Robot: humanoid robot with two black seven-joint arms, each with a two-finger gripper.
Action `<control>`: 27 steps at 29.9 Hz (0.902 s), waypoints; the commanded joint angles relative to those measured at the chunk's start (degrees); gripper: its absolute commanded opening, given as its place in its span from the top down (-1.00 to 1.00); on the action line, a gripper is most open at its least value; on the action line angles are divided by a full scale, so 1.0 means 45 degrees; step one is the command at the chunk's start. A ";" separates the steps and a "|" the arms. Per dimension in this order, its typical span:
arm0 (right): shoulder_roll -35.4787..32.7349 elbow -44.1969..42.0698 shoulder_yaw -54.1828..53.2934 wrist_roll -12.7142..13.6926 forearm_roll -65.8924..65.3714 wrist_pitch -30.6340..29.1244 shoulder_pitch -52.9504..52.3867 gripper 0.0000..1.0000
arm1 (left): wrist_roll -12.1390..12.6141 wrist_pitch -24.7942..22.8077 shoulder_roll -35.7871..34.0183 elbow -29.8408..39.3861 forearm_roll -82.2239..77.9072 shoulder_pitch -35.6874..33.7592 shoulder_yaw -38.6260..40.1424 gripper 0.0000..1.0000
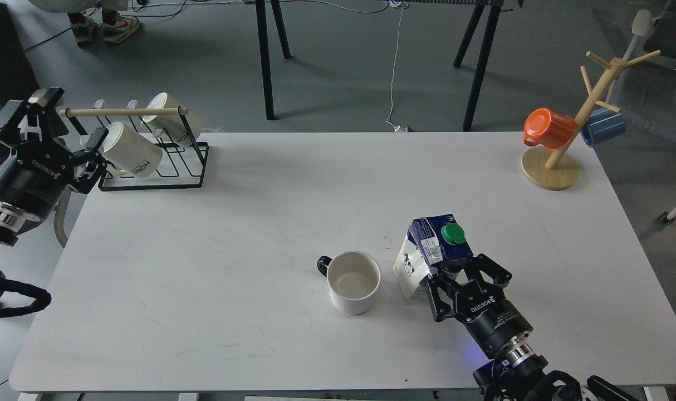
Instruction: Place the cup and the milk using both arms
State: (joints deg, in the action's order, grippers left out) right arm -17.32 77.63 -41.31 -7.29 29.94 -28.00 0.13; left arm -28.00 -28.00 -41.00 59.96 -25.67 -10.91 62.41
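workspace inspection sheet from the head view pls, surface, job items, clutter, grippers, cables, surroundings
surface: white table, a few faint scuffs, no spills seen
job's things: white mug upright near the front centre, black handle to its left; milk carton just right of it, green cap on, apart from the mug
clutter: black wire mug rack with two cream HOME mugs at back left; wooden mug tree with an orange cup and a blue cup at back right
grippers: right gripper at the carton, jaws spread around its lower part, contact unclear; left gripper off the table's left edge, open, empty
cables: white cable on the floor behind the table
surroundings: grey floor, black table legs, someone's shoes at top left
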 commanded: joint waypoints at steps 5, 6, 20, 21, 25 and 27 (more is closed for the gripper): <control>0.0256 -0.0141 0.0020 -0.0001 -0.0306 0.0000 0.0011 0.15 | 0.0000 0.0000 0.0010 -0.0004 0.0001 0.0021 -0.0001 -0.83; 0.0256 -0.0180 0.0020 -0.0001 -0.0345 0.0000 0.0011 0.13 | 0.0000 0.0000 0.0010 -0.0004 0.0001 0.0021 -0.0001 -0.83; 0.0276 -0.0395 0.0020 0.0038 -0.0365 0.0000 0.0031 -0.24 | 0.0000 0.0000 0.0108 -0.0004 0.0001 0.0060 -0.0001 -0.83; 0.0276 -0.0376 0.0020 0.0038 -0.0365 0.0000 0.0031 -0.26 | 0.0000 0.0000 0.0108 -0.0004 0.0001 0.0060 -0.0001 -0.83; 0.0276 -0.0375 0.0020 0.0038 -0.0365 0.0000 0.0031 -0.44 | 0.0000 0.0000 0.0127 -0.0043 -0.0019 0.0060 -0.0001 -0.83; 0.0256 -0.0375 0.0020 0.0038 -0.0365 0.0000 0.0070 -0.60 | 0.0000 0.0000 0.0127 -0.0043 0.0001 0.0060 -0.0020 -0.83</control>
State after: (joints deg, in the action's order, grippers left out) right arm -16.08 75.88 -41.22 -7.11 28.30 -28.00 0.28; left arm -28.00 -28.00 -40.44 59.81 -25.67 -10.63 62.40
